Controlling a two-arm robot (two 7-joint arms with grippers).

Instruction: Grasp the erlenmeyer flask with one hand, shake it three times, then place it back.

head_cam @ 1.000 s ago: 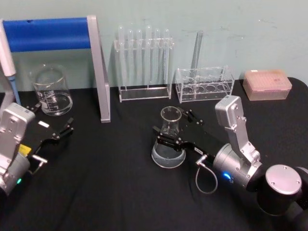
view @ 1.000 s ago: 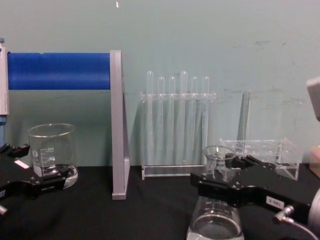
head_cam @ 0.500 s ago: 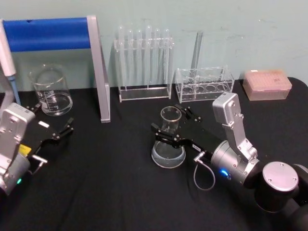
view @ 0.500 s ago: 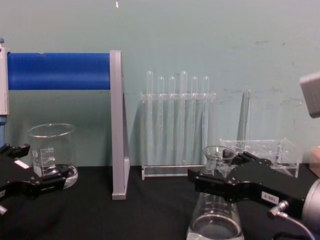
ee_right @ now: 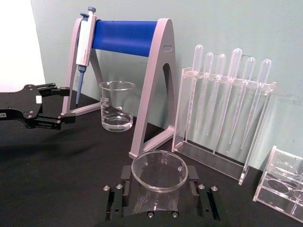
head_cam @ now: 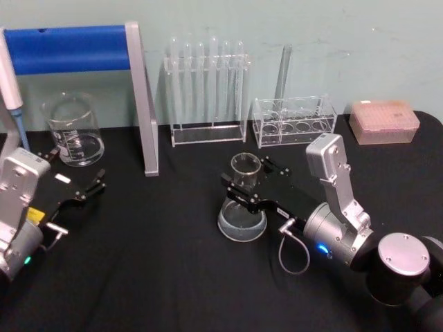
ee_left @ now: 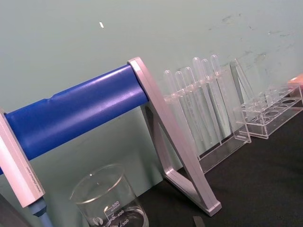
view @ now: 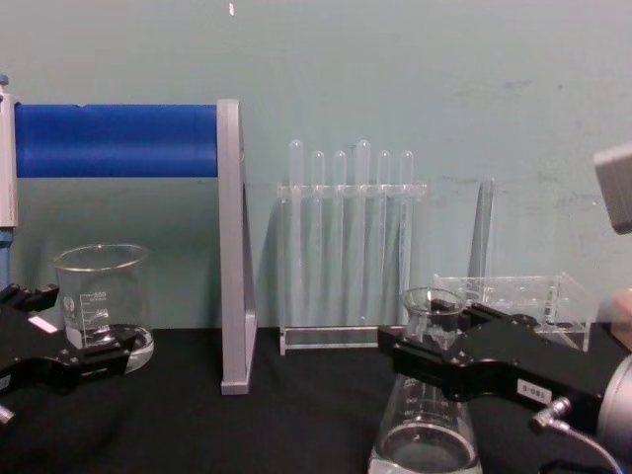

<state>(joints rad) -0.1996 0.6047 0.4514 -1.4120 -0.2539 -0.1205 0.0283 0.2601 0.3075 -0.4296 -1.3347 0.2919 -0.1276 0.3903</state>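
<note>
The right claw [head_cam: 252, 181] is being drawn in closer round the neck of the erlenmeyer flask [head_cam: 241, 223] than a moment ago; whether it is being squeezed yet cannot be told. The flask is being left standing on the black table [head_cam: 159, 263], so lifting is probably being readied. The small clear rack [head_cam: 294, 128] is being kept near behind and could be bumped. The left claw [head_cam: 76, 168] is being held open beside the beaker [head_cam: 73, 131].

This is a laboratory. A clear acrylic rack of glass test tubes [head_cam: 206, 90] stands on the black desk [head_cam: 159, 263]. Left of it are a silver pipette stand with a blue bar [head_cam: 69, 48] and a graduated glass beaker [head_cam: 73, 130]; in front of it, a clear glass conical flask [head_cam: 241, 223].
</note>
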